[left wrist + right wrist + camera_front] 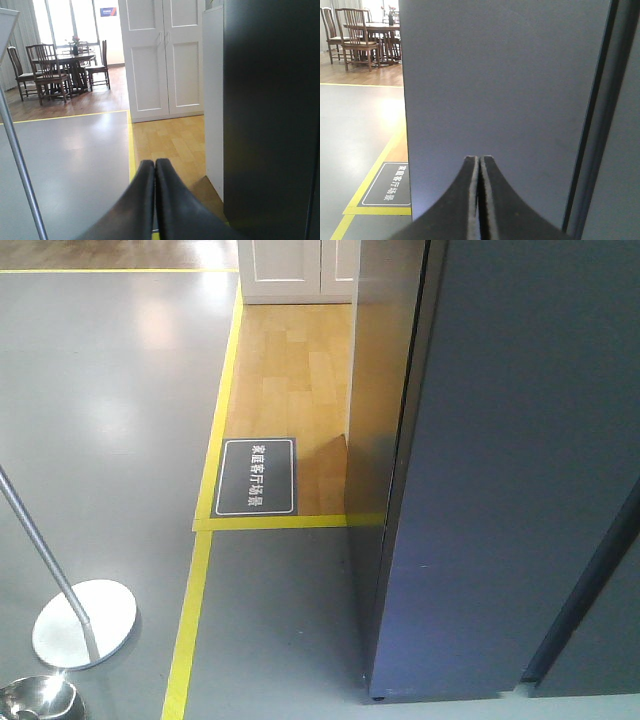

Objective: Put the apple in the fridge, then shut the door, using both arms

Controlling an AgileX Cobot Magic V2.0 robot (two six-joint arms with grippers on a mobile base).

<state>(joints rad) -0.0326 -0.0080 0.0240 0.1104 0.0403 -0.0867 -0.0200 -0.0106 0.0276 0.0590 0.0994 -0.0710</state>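
Observation:
The dark grey fridge point(385, 390) fills the right of the front view. Its tall door point(510, 470) looks shut, with only a thin dark seam along its left edge. The apple is out of view in every frame, and no white fridge interior shows. My left gripper point(155, 162) is shut and empty, held over the floor with the fridge's dark side point(270, 115) to its right. My right gripper point(479, 159) is shut and empty, pointing straight at the door's grey face point(505, 85) from close by. Neither gripper shows in the front view.
A yellow tape line point(205, 500) and a dark floor sign point(257, 476) lie left of the fridge. A metal stand with a round base point(84, 623) is at the lower left. A white cupboard point(162, 55) and a dining table with chairs point(60, 65) stand further back.

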